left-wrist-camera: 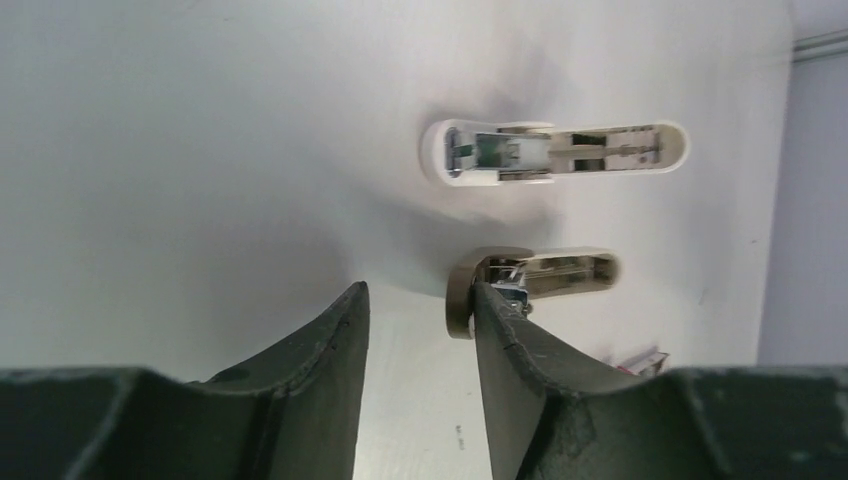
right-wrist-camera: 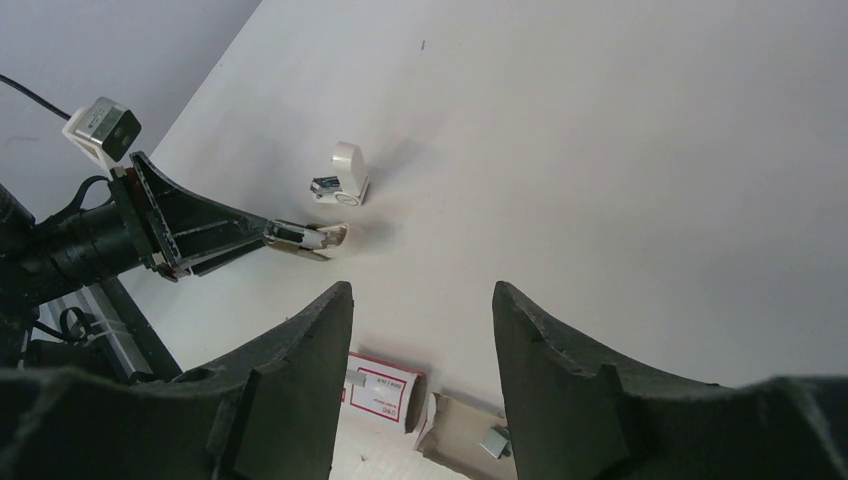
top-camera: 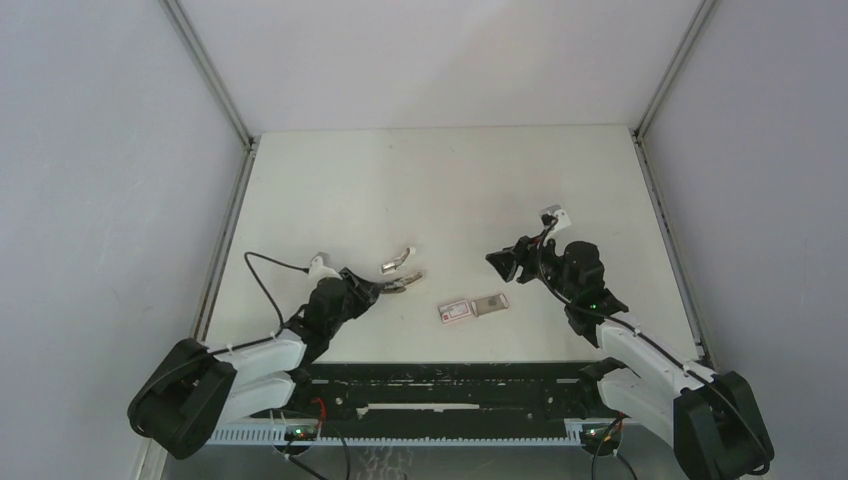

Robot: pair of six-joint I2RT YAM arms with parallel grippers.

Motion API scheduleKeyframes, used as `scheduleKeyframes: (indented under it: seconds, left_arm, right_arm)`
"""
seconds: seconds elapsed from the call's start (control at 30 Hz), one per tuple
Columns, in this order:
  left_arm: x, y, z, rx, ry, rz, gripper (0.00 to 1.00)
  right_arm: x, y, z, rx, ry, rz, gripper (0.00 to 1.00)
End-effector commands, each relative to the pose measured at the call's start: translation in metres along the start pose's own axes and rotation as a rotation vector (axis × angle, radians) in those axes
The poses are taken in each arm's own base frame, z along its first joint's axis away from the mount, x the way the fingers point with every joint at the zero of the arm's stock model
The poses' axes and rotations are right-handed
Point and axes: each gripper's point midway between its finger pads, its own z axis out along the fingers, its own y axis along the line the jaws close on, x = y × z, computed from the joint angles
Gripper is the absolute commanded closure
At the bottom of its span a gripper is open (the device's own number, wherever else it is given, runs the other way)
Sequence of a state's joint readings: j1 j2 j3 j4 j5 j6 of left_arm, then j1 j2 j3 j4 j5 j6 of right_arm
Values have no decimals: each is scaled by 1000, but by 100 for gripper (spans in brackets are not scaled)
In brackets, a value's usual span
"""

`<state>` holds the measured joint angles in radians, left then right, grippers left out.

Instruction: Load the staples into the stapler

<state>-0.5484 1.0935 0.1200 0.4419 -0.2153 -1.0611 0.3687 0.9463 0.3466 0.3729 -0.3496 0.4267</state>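
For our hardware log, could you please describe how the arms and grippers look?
The left arm and right arm have black round joints, white upper links, black forearms. The left gripper and right gripper have dark, matte, curved tapering fingers. White wrist cameras trail black cables.

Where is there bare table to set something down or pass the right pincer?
Bare: the far half of the table, beyond both pincers, and the strip right of the right pincer. Crowded: the middle, where the stapler, the left pincer and the box with its tray sit close together.
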Motion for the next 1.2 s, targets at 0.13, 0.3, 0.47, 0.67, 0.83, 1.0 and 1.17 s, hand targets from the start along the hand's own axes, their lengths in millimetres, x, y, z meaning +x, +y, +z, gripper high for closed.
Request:
scheduleKeyframes:
  seconds: [0.13,0.3,0.47,0.67,0.83,1.0,1.17]
  left_arm:
    - [4,15,3,-72,40,82,66]
    - [7,19,5,-90,61,103,75]
    - [5,25,5,-130,64,143,87]
    - [5,21,5,-115,73,160,100]
    - [-3,17,-1,-108,39,148,98]
    - [-16,13,-8,-103,-2,139,91]
    - [-33,4,-22,-79,-42,145,67]
  right_arm:
    - [-9,3,0,-12,-25,13,47]
    - [-9,4,-1,-14,-26,13,48]
    - [-10,4,-1,-14,-27,13,48]
    - [-10,3,-1,-13,-28,13,48]
    - [-9,3,-1,-14,-26,14,48]
    - [-8,2,0,-10,-22,15,48]
    - [-7,-1,-1,9,-18,17,48]
